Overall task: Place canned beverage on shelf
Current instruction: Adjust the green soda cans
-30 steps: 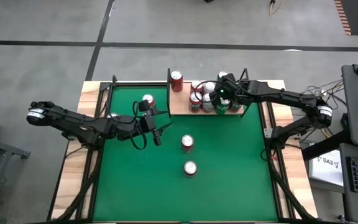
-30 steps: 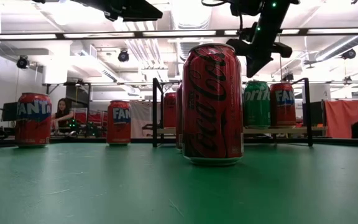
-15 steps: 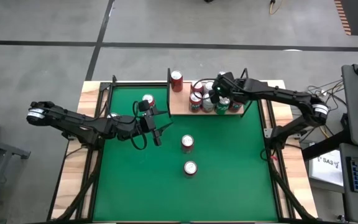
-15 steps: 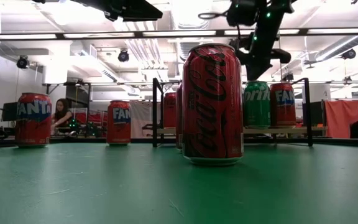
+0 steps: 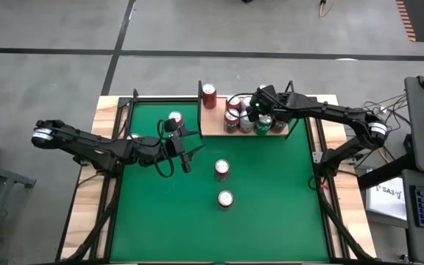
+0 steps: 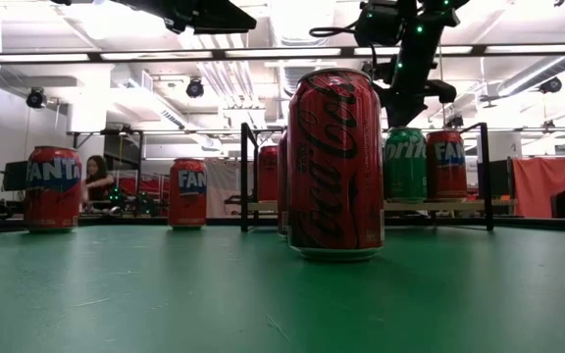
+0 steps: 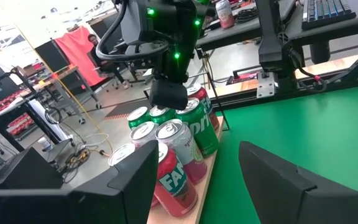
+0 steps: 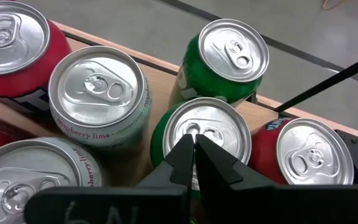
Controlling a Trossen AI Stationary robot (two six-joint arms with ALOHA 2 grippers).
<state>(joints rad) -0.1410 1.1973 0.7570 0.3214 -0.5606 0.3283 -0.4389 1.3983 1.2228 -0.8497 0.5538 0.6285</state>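
The shelf (image 5: 212,122), a tan board with black uprights, stands at the table's far edge and bears several cans on their bases. My right gripper (image 8: 194,147) is shut and empty, pointing down just above a green can's top (image 8: 207,132) in the group. It also shows in the high view (image 5: 255,112) and in the low view (image 6: 400,98), over the Sprite can (image 6: 405,163). My left gripper (image 5: 188,158) is open and empty at the table's middle left. Its fingers (image 7: 135,180) point toward the table's right side.
Two red cans (image 5: 221,169) (image 5: 225,199) stand on the green felt at mid-table, the nearer one a Coca-Cola can (image 6: 336,162). Another can (image 5: 175,118) stands near the far left. A single red can (image 5: 209,96) stands at the shelf's left end.
My right gripper has come down a little above the cans on the shelf and gone slightly toward the table's left. The cans stand as before.
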